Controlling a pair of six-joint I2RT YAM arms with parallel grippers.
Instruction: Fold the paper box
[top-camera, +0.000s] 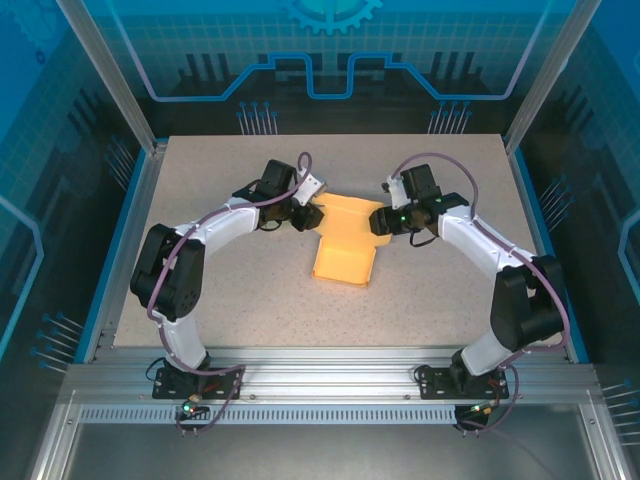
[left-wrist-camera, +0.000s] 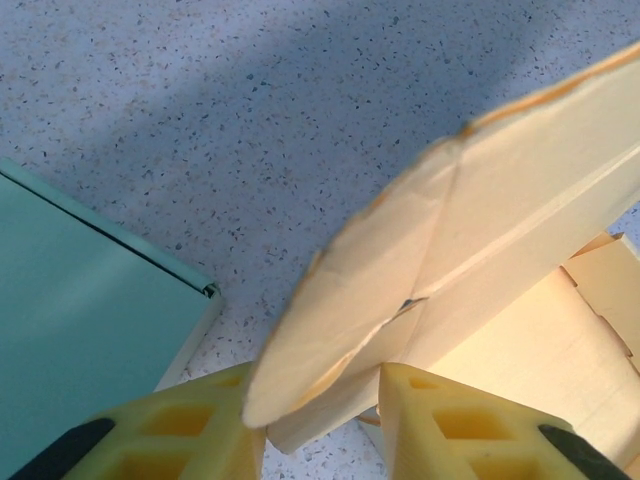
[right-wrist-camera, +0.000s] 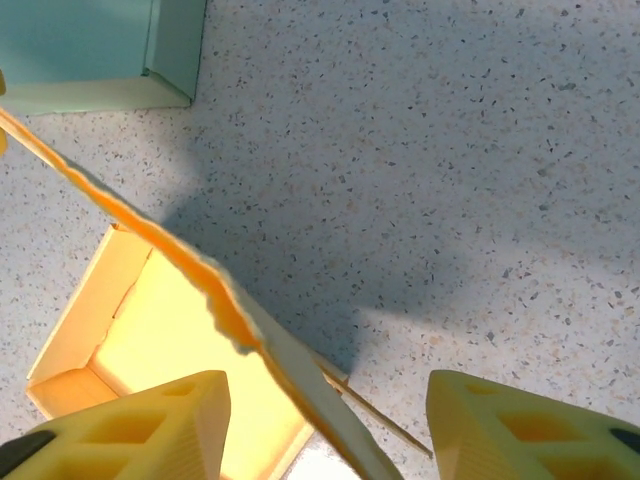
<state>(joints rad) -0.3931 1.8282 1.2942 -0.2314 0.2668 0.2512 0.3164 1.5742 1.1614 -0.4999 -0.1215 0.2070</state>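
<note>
Paper box (top-camera: 345, 250): thin yellow card, flaps raised | table (top-camera: 250, 300): speckled grey

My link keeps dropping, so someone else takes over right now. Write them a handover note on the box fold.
Left gripper: around the raised left flap; firm grip unclear.
Right gripper: open, straddling the right flap, not clamped.
Box: mid-table, between the two arms.
Done: near section has standing walls.
Left: grip both flaps, fold them in, close the box.
</note>
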